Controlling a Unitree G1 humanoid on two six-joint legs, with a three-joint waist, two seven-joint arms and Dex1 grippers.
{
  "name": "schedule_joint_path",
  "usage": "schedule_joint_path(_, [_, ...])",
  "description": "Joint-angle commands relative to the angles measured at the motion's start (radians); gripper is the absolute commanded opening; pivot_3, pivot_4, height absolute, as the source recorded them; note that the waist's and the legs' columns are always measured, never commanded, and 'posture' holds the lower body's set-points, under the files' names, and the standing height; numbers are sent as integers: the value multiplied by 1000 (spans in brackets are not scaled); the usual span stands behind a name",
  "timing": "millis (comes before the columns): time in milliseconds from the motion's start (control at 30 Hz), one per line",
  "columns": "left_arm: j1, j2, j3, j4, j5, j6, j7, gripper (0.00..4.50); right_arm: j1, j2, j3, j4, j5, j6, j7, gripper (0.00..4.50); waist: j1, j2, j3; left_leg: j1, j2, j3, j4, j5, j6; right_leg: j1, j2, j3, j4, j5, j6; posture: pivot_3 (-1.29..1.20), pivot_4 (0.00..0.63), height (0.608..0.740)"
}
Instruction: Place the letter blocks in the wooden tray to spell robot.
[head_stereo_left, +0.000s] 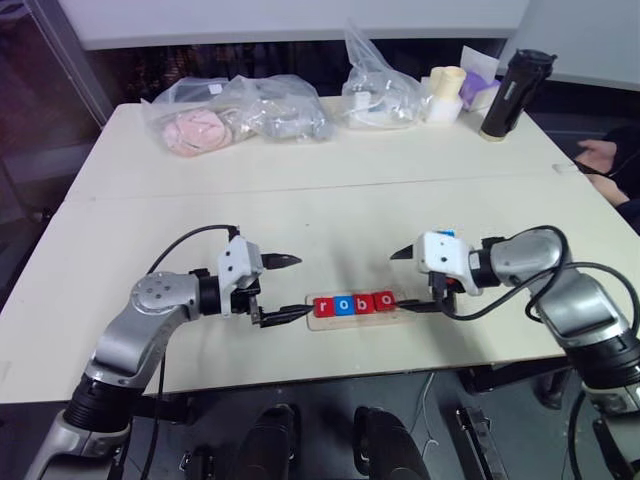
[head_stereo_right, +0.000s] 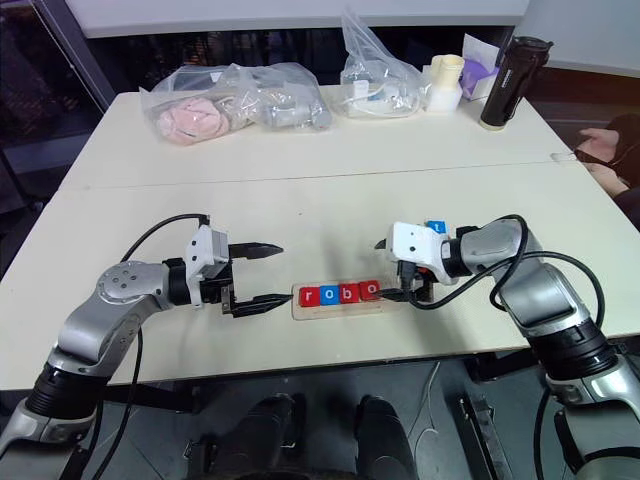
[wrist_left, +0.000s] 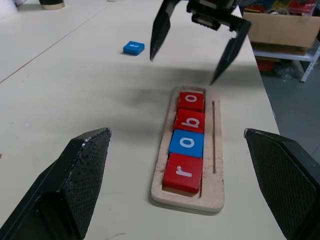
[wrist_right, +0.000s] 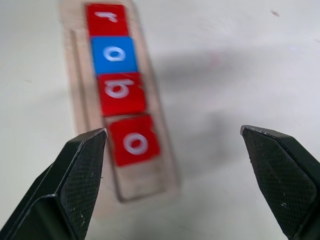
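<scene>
The table (head_stereo_left: 300, 190) held the whole job, with the tray (wrist_left: 214, 192) lying near its front edge between the two arms. Four blocks sat in the tray's slot, reading r (wrist_left: 183, 172), o (wrist_left: 187, 143), b (wrist_left: 190, 120), o (wrist_left: 191, 100): red, blue, red, red. The last o sat slightly askew in the right wrist view, not quite square with its neighbours. One space at the tray's right end was empty.

The fifth block, the blue t (wrist_left: 133, 47), lay loose on the table behind the right gripper, well apart from the tray. In the head views it showed as a blue corner just past the right wrist.

The left gripper (head_stereo_left: 281, 290) hovered at the tray's left end, fingers spread wide and holding nothing. The right gripper (head_stereo_left: 418, 281) hovered over the tray's right end, fingers likewise spread and empty.

By my reckoning four of the five placements were done. What remained was to fetch the t, set it in the empty space after the second o, and perhaps nudge that o straight so the t would seat cleanly.
</scene>
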Motion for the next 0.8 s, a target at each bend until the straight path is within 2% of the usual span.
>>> schedule_joint_path(33, [-18,-3,3,-25,-10,-5,-6,4500,-3,-17,-23,35,-23,-43,-21,4409,0,0,0,0,0,0,0,0,0,0,0,0,0,0,0,0,150,738])
schedule_joint_path(800, [-19,5,15,-33,-13,7,0,4500,-18,81,44,97,-75,-94,-44,4409,0,0,0,0,0,0,0,0,0,0,0,0,0,0,0,0,150,738])
